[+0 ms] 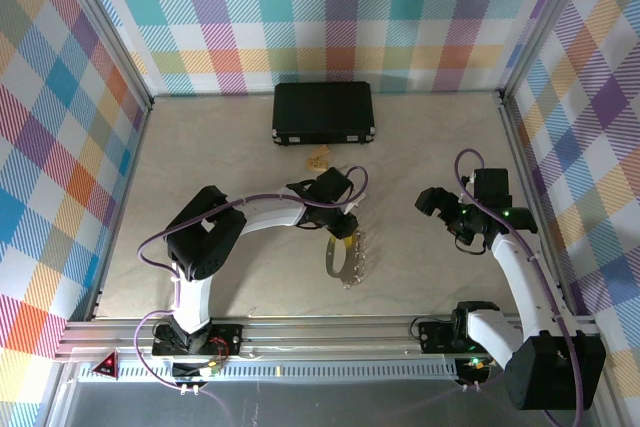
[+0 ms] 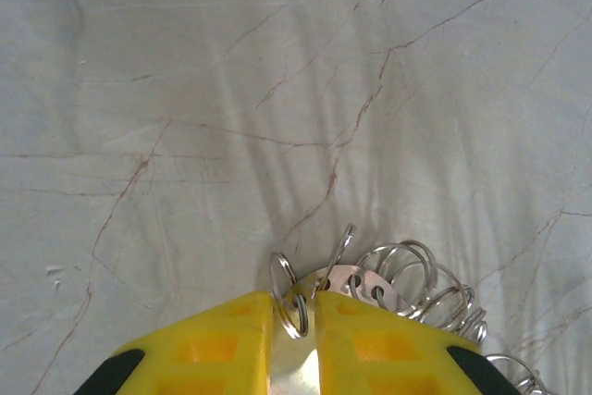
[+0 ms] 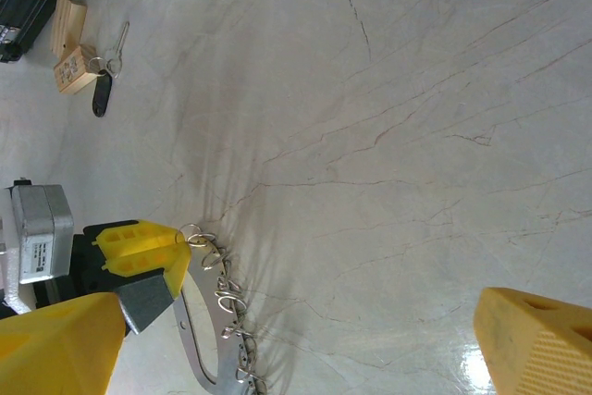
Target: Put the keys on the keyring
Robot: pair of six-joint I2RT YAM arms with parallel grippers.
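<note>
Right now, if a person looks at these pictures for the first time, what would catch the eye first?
The left gripper stands out near the middle of the table, its yellow fingers closed on the silver keyring with its row of small rings. Farther back lie the black case and, in front of it, the small black key beside tan wooden pieces. The right gripper hovers open on the right.

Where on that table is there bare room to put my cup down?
Bare: the far left corner of the table, between the left wall and the black case; the far right corner past the case; the stretch between the keyring and the right hand. Crowded: just before the case, with the tan pieces, and where the left hand pinches the keyring.
</note>
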